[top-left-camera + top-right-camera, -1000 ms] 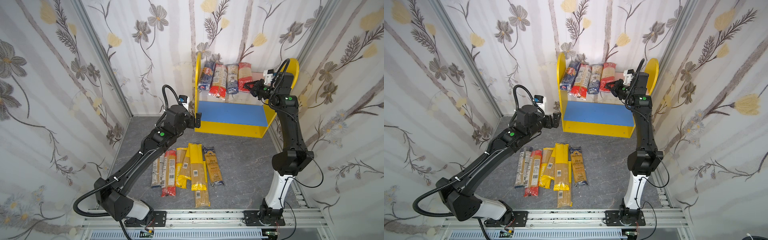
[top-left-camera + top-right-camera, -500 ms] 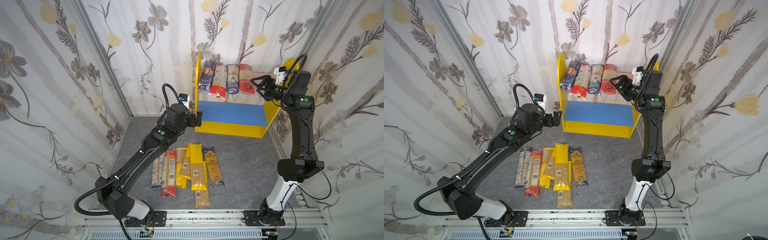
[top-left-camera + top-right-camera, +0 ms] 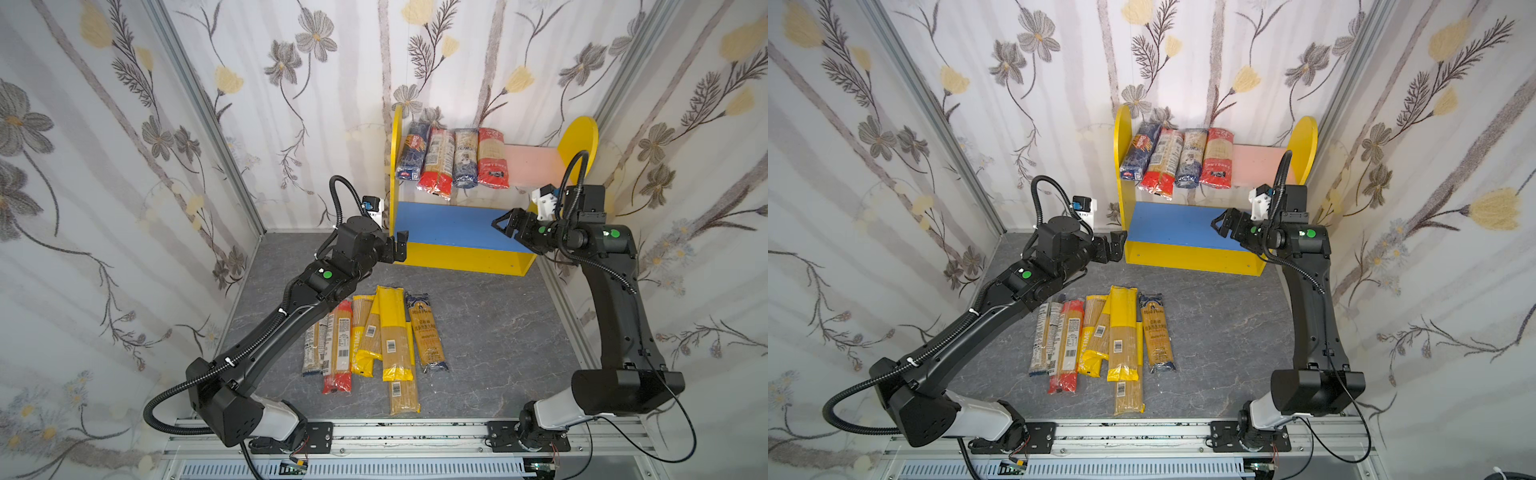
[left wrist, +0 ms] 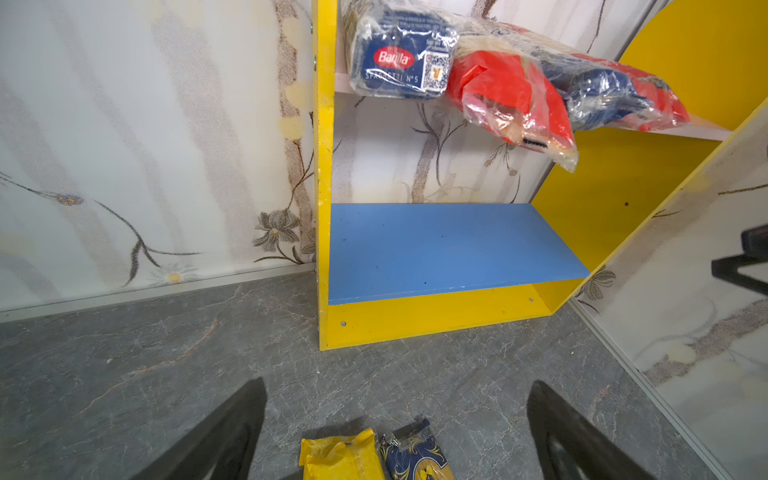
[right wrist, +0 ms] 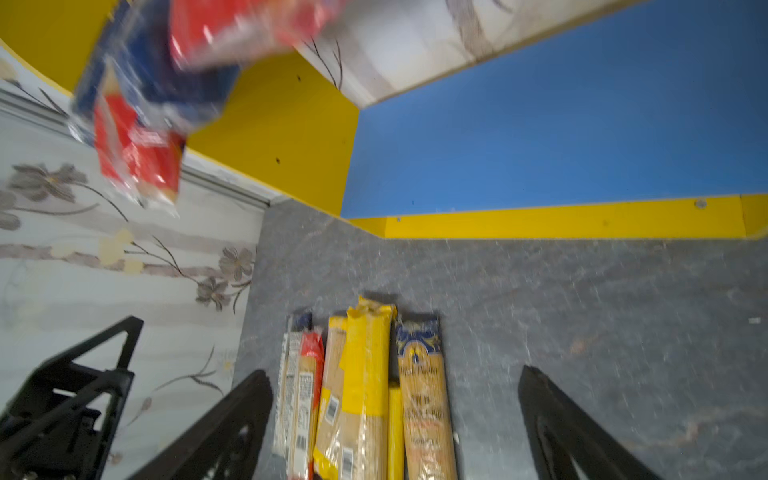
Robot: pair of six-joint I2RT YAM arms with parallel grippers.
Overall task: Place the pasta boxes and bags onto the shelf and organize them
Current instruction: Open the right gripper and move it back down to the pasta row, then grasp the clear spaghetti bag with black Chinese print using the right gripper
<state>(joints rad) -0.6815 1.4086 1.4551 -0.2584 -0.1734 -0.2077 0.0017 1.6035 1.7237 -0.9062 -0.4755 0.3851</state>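
The shelf (image 3: 461, 255) (image 3: 1187, 262) stands against the back wall. Several pasta packets (image 3: 453, 162) (image 3: 1177, 160) lie side by side on the left part of its pink upper board. Several more packets (image 3: 374, 336) (image 3: 1100, 340) lie in a row on the grey floor. My left gripper (image 3: 401, 245) (image 4: 397, 384) is open and empty beside the shelf's left front corner. My right gripper (image 3: 505, 222) (image 5: 395, 372) hangs open and empty over the right end of the blue lower board (image 4: 436, 245) (image 5: 582, 124). The right wrist view is blurred.
Floral-papered walls close in on the left, back and right. A metal rail (image 3: 374, 432) with both arm bases runs along the front. The right part of the pink board (image 3: 534, 164) is bare, as is the floor (image 3: 498, 340) right of the packets.
My right gripper has opened off the red packet, now lying on the upper board, and drawn back and slightly down. The left arm has stayed put.
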